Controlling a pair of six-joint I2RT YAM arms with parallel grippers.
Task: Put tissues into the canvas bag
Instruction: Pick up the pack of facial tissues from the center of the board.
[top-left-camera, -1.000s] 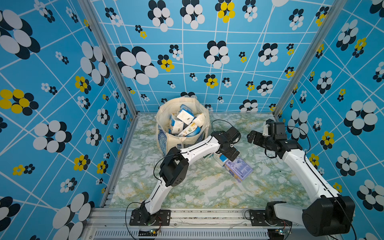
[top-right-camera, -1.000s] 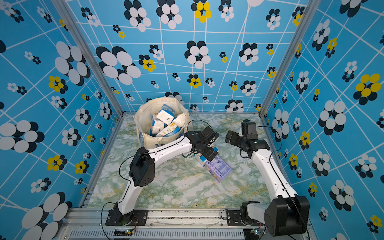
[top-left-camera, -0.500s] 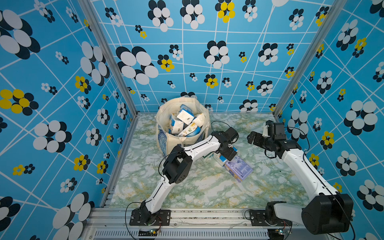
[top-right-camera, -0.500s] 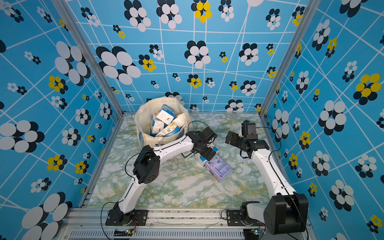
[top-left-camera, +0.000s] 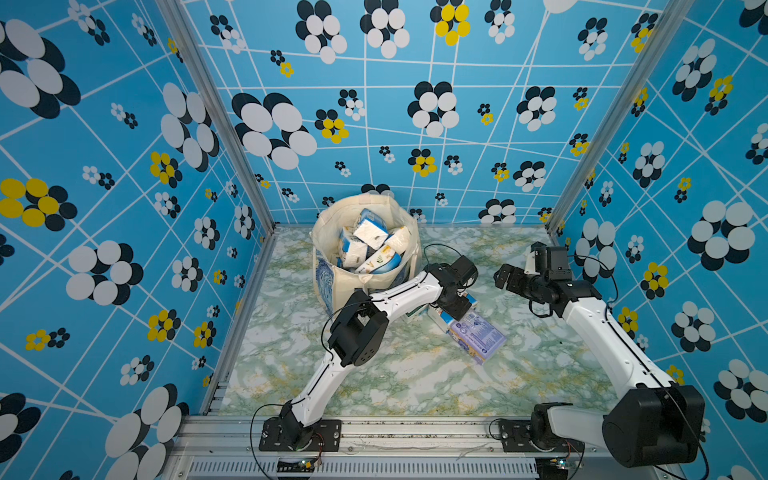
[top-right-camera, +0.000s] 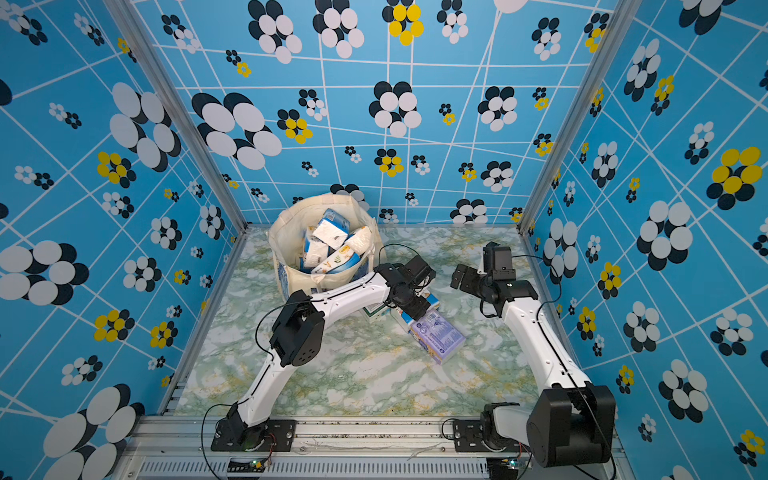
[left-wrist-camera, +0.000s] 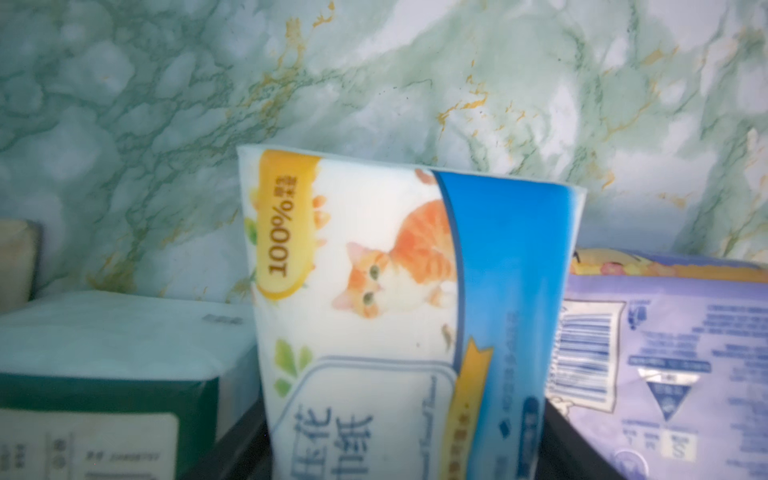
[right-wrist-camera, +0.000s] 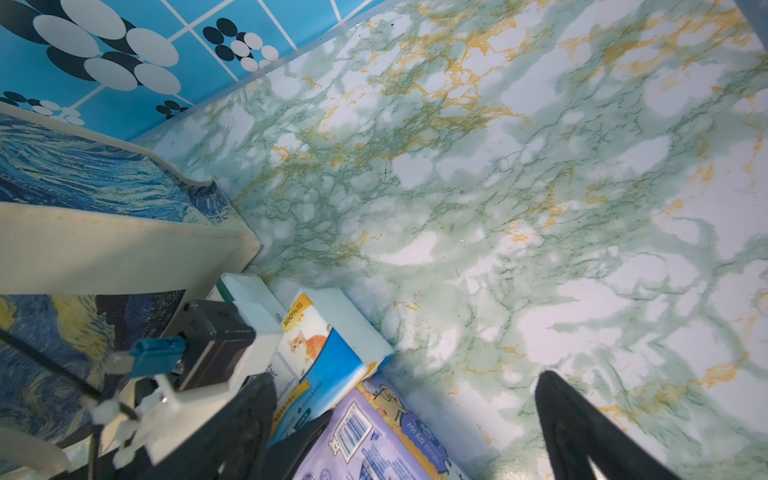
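Step in hand, as judged: pick-up of a loose pack by the left arm.

The canvas bag (top-left-camera: 345, 291) is seen standing open just above frame centre in both top views, with several tissues (top-left-camera: 368, 245) already piled inside. Three packs are noted on the marble table (top-left-camera: 415, 382), below and right of the bag:
- a blue-and-white cat-print pack (left-wrist-camera: 395, 291)
- a lavender pack (top-left-camera: 478, 336) just beside it
- a green-labelled pack (left-wrist-camera: 104, 353) on its other side

The left gripper (top-left-camera: 456, 311) is set down over the cat-print pack. In the left wrist view its jaws stand either side of the wrapper, but whether a firm grip is made cannot be told. The right gripper (top-left-camera: 503, 277) is held spread and empty at centre right, apart from the packs.

Next move, as judged: the grip is to be secured, then the pack lifted clear of its neighbours, carried up-left over the bag mouth and released.
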